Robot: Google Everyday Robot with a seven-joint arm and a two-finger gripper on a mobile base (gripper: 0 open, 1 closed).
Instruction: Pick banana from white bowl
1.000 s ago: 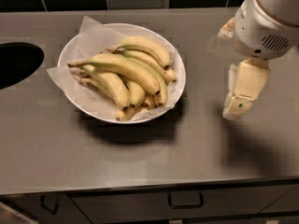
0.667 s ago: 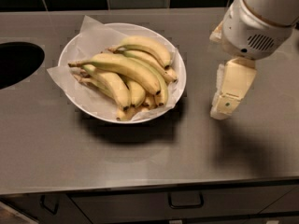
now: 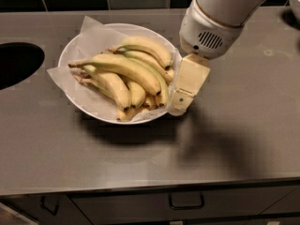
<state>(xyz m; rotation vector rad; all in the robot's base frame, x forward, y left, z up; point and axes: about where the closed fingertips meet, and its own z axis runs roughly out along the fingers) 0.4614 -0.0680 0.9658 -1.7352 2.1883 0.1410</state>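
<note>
Yellow-grn banana (image 3: 126,67), hand (image 3: 180,106) by bowl (image 3: 90,108)

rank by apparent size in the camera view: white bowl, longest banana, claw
1. white bowl
2. banana
3. claw, at the bowl's right rim; possibly nearer the camera, so its rank is unsure

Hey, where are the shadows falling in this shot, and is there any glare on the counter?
Camera view: the white bowl casts a dark shadow on the counter toward the near edge; the gripper, beside the bowl's right rim, and its arm throw a soft shadow to the lower right; the counter shows only a dull sheen, no glare; the banana is evenly lit.
</note>
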